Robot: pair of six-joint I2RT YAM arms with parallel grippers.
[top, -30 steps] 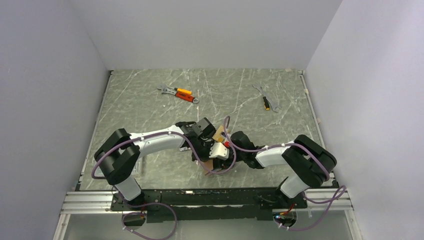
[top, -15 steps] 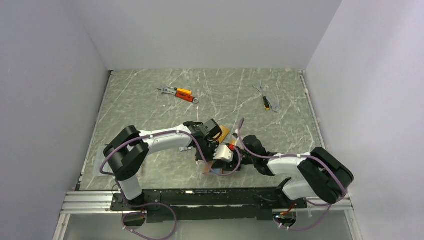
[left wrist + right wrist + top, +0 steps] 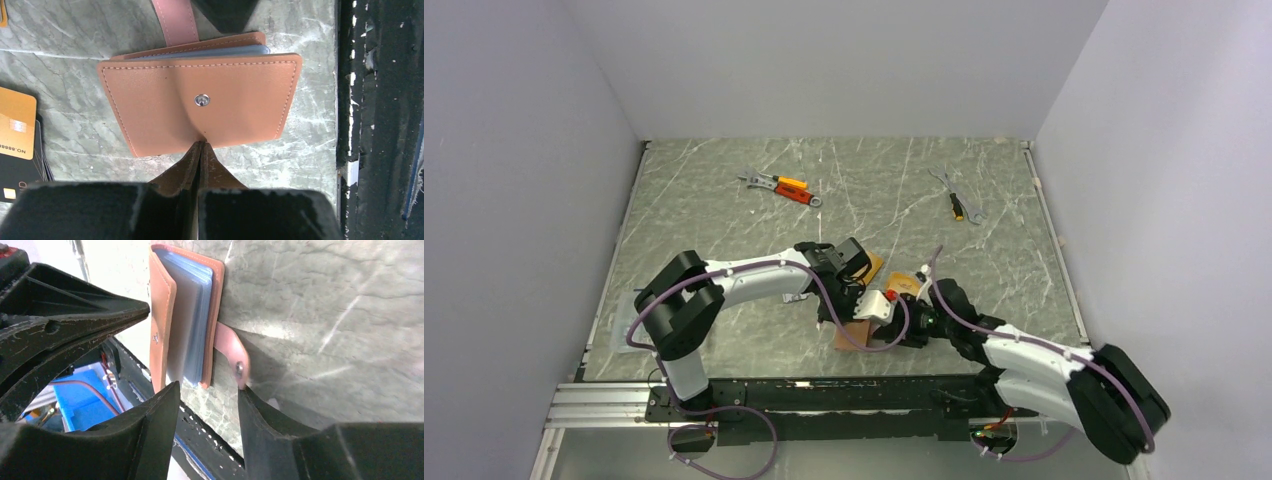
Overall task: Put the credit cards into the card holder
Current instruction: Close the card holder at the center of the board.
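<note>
Leather, soft and probably floppy: the holder (image 3: 200,100) lies at the table's (image 3: 60,30) near edge, its cover rim pinched by the left gripper (image 3: 200,150), jaws closed. Right gripper (image 3: 207,410) gapes around the strap (image 3: 232,352). Better to grip the cover than the slick sleeves (image 3: 192,315). Cards (image 3: 17,125) lie beside.

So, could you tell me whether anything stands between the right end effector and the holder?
Nothing visible does. The open right end effector faces the holder directly, its strap just ahead; the left end effector grips its cover from the side.
</note>
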